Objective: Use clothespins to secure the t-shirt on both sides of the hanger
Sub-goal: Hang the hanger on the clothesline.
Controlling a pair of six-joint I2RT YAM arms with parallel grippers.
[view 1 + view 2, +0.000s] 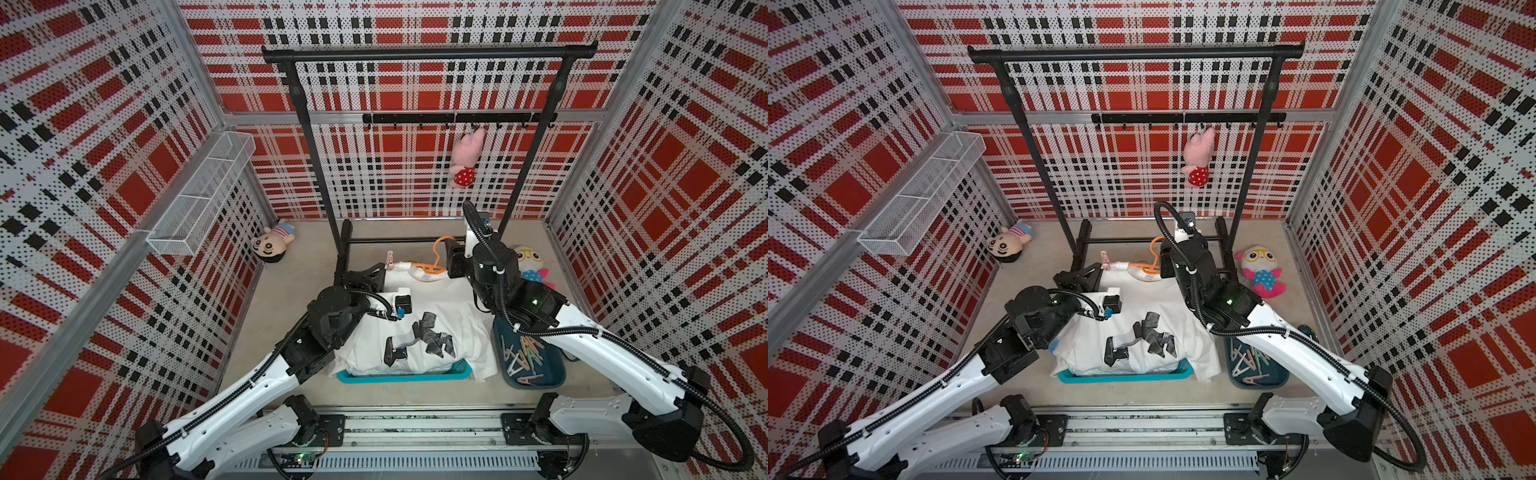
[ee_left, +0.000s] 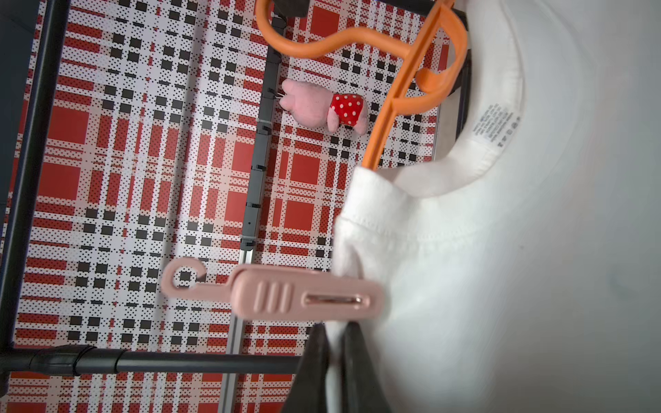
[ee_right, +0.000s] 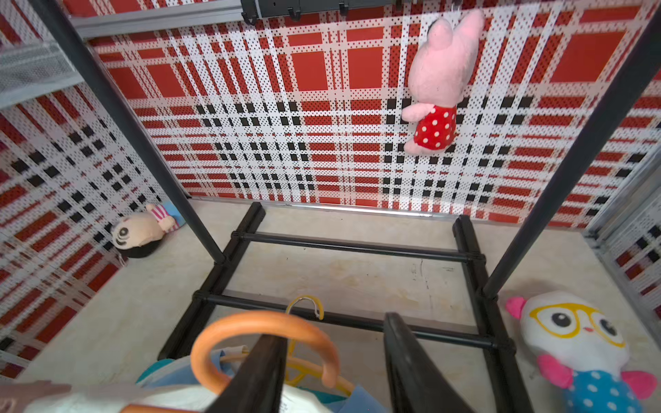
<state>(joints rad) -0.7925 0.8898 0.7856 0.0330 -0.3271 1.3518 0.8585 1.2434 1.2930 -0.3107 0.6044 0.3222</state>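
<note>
A pale pink plastic clothespin (image 2: 272,296) bites the shoulder edge of the white cotton t-shirt (image 2: 500,250) on the orange plastic hanger (image 2: 400,89) — mid-frame in both top views. Loose pale clothespins (image 1: 521,357) lie in a dark blue tray (image 1: 555,374), lower right. The left gripper (image 2: 335,327) pinches shirt fabric; the right gripper (image 3: 336,327) has its jaws apart — beside the hanger's hook.

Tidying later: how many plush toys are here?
3: pink pig hanging on the hook rail; boy doll on the floor, back left; white-faced toy with yellow glasses on the floor, right of the rack.
</note>
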